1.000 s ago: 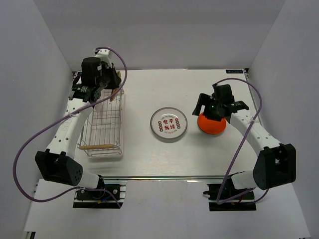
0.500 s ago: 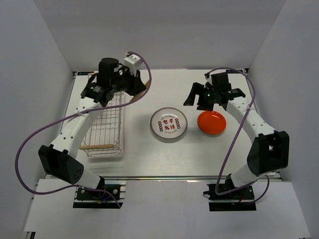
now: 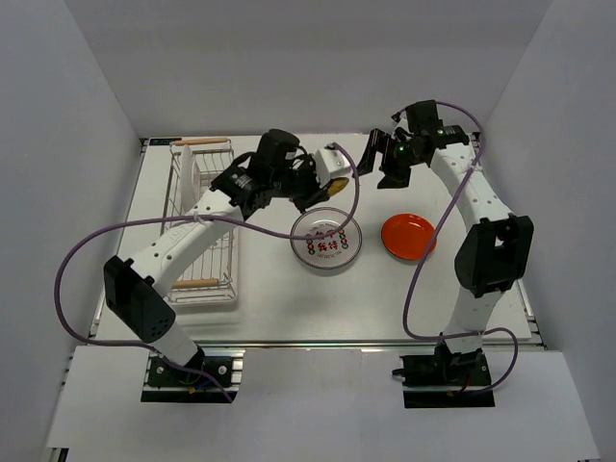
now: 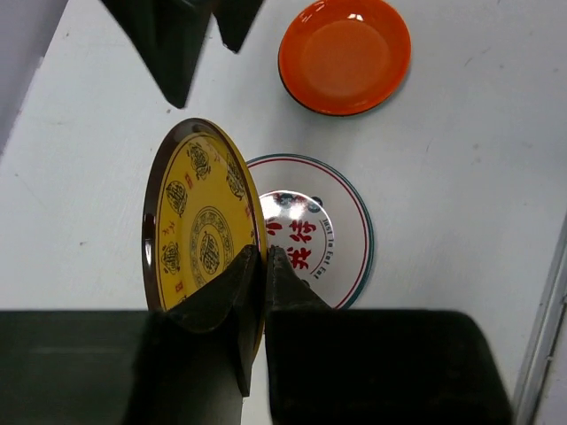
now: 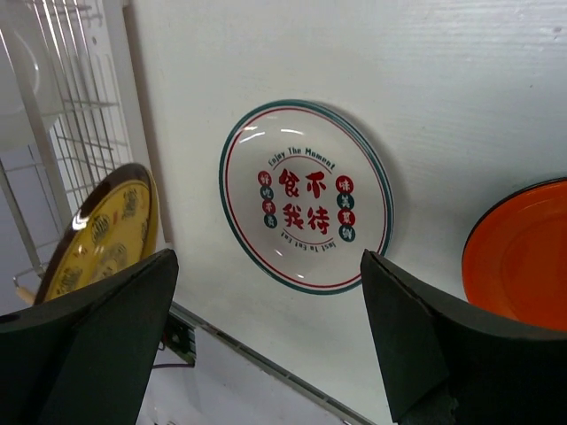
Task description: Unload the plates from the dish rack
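Observation:
My left gripper (image 3: 322, 195) is shut on the rim of the small yellow-brown plate (image 4: 199, 221) and holds it on edge above the far side of the white plate with teal-red rings (image 3: 327, 239). The white plate lies flat at the table's middle. The orange-red plate (image 3: 408, 236) lies flat to its right. My right gripper (image 3: 383, 166) is open and empty, raised over the far table behind these plates. The dish rack (image 3: 202, 231) stands at the left. A white plate (image 3: 191, 173) seems to stand at its far end.
The rack's wooden handles (image 3: 188, 283) lie at its near and far ends. White walls close in the table at the left, back and right. The table's front edge rail (image 5: 266, 363) shows in the right wrist view.
My left arm has swung from the rack's far end to the table's middle with the yellow-brown plate. My right gripper has let go of the orange-red plate, risen and moved back.

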`<state>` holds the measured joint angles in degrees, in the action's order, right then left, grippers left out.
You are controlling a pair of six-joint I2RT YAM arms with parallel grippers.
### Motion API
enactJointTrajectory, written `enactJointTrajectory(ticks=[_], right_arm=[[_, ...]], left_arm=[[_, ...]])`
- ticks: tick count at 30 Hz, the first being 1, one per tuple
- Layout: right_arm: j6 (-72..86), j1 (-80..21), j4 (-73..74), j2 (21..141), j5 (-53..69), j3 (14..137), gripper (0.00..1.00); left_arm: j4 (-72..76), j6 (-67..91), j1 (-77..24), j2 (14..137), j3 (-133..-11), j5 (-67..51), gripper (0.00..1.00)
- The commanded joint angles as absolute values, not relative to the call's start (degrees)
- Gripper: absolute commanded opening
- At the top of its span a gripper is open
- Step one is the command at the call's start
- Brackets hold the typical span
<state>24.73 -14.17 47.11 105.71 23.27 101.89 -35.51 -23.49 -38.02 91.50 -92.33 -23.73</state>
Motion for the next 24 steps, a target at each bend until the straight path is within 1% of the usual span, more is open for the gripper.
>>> enactJointTrajectory(ticks=[1,5,8,10,14,16,18,19,22,24], right_arm=[[23.6,-12.4,53.9,107.8,23.9,108.7,0.89],[23.7,-12.2,53.5,109.2,29.5,109.2,0.89],[23.9,-12.1,49.8,107.8,35.5,104.3,0.89],[25.0,-12.2,47.0,106.1,36.6,102.1,0.89],[25.3,-12.2,46.7,105.6,37.7,101.0,0.89],[25.7,-12.5,46.0,105.4,40.2,99.9,0.89],[27.1,-12.2,42.8,104.9,44.4,96.5,0.86],[27.8,-12.3,41.9,104.5,45.0,95.5,0.81],[29.4,-12.4,39.8,104.2,45.3,93.6,0.73],[29.0,-12.6,40.9,104.6,45.7,93.5,0.7]], left_arm=[[-35.9,-30.8,-41.3,90.9,-92.6,-16.6,0.0],[-36.3,-33.0,-44.2,92.4,-92.5,-15.0,0.0],[-34.7,-35.3,-46.3,92.8,-91.4,-11.7,0.0],[-34.5,-36.3,-46.8,93.4,-91.2,-9.3,0.0],[-33.1,-36.8,-49.2,94.1,-90.6,-6.6,0.0],[-30.8,-37.2,-49.9,94.0,-89.2,-5.5,0.0],[-28.6,-37.5,-50.5,93.7,-88.1,-4.7,0.0],[-28.0,-37.6,-51.1,93.5,-87.6,-4.7,0.0],[-25.3,-37.7,-51.8,93.1,-86.4,-4.0,0.0],[-23.7,-37.8,-52.3,92.9,-86.1,-2.9,0.0]])
